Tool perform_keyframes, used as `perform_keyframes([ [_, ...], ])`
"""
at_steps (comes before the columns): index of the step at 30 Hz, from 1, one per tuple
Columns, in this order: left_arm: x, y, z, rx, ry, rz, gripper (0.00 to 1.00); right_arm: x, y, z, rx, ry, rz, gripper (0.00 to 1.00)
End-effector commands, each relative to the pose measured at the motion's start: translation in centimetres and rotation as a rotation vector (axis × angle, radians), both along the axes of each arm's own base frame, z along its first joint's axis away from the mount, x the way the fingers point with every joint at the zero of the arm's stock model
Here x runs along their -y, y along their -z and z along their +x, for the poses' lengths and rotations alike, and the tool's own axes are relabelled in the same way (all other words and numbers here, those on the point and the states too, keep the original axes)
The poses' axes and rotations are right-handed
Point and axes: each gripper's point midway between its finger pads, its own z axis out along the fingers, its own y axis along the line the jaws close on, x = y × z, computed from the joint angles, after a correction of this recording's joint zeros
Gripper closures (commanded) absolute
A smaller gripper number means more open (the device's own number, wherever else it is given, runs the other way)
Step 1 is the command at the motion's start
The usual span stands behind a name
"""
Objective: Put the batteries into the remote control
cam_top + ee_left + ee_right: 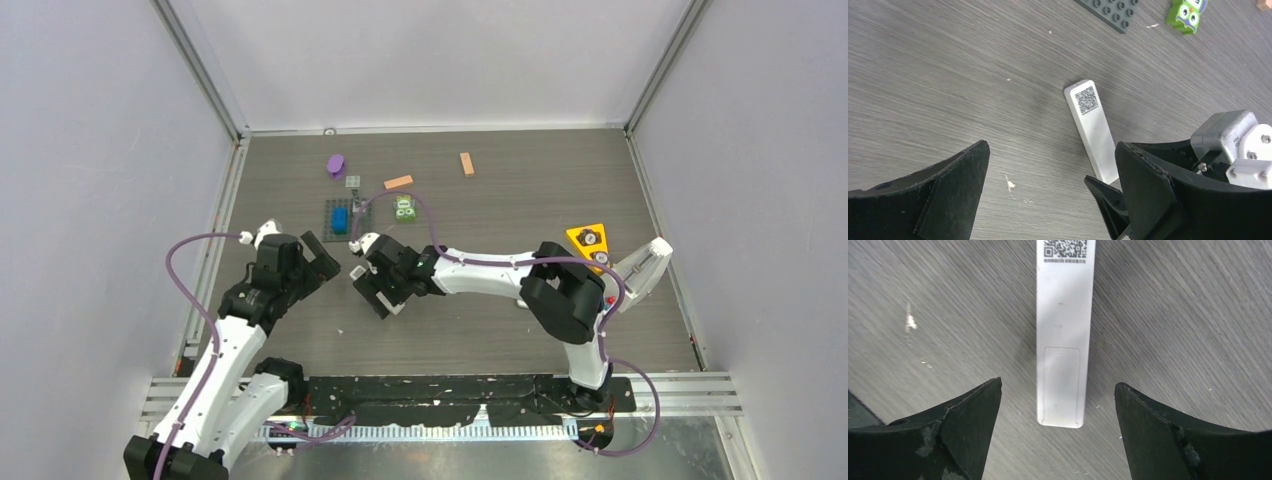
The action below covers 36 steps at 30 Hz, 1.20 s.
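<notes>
The white remote control [1063,340] lies flat on the grey tabletop [1173,315], back up, with its battery-cover outline at the end nearest the right gripper [1057,390]. That gripper is released, its jaws spread wide either side of that end and clear of it. The left gripper [1052,150] is released too; the remote lies just ahead of it, with a dark studded plate [1113,7] and a green toy block [1188,12] farther ahead

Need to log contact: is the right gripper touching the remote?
Apart. The right wrist view shows the remote lying between the open jaws of the right gripper, bare table either side.
</notes>
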Motion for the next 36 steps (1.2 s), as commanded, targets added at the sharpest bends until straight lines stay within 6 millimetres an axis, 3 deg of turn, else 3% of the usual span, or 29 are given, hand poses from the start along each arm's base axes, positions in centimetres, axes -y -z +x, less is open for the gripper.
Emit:
perform_keyframes([
  [1,-1.8,-1.6,-0.2,0.014,-0.076,0.051,0.03,-0.6,-0.7,1.6,0.080,-0.033,-0.011,0.17],
  [9,-1.2,-1.7,0.0,0.019,-0.061,0.014,0.03,-0.3,1.3,1.4,0.040,-0.019,-0.054,0.41],
  [16,0.1,-1.7,0.5,0.043,-0.024,-0.048,0.03,0.1,1.9,1.7,0.056,-0.005,-0.076,0.45],
  [19,0.2,-1.6,0.5,0.040,-0.022,-0.051,0.03,0.3,1.7,2.0,0.066,0.011,-0.079,0.66],
  [21,0.4,-1.6,0.5,0.041,-0.013,-0.058,0.03,0.5,1.2,2.2,0.063,0.031,-0.060,0.73],
  [25,1.4,-2.9,0.9,0.093,0.033,-0.104,0.03,0.5,-1.7,3.0,0.001,0.114,0.089,0.78],
  [26,1.7,-3.2,1.0,0.109,0.044,-0.114,0.03,0.1,-3.7,3.2,-0.028,0.105,0.173,0.78],
  [27,1.9,-3.7,1.2,0.127,0.058,-0.122,0.03,0.2,-4.0,3.1,-0.060,0.119,0.207,0.78],
  [28,2.0,-4.2,1.4,0.147,0.066,-0.124,0.03,-0.1,-5.9,3.3,-0.082,0.104,0.283,0.78],
  [31,4.0,-6.0,1.5,0.208,0.175,-0.188,0.02,-0.4,-9.0,3.0,-0.177,0.103,0.433,0.78],
  [32,6.0,-8.2,1.8,0.287,0.286,-0.251,0.03,-0.9,-12.4,2.3,-0.283,0.068,0.591,0.77],
  [33,6.7,-9.1,1.7,0.318,0.327,-0.277,0.03,-1.4,-15.0,2.0,-0.291,0.007,0.688,0.76],
  [34,7.5,-10.2,1.6,0.352,0.371,-0.305,0.04,-1.3,-15.4,1.5,-0.346,0.022,0.727,0.75],
  [36,8.7,-12.3,1.4,0.415,0.437,-0.357,0.06,-1.0,-18.6,0.8,-0.370,-0.023,0.850,0.74],
])
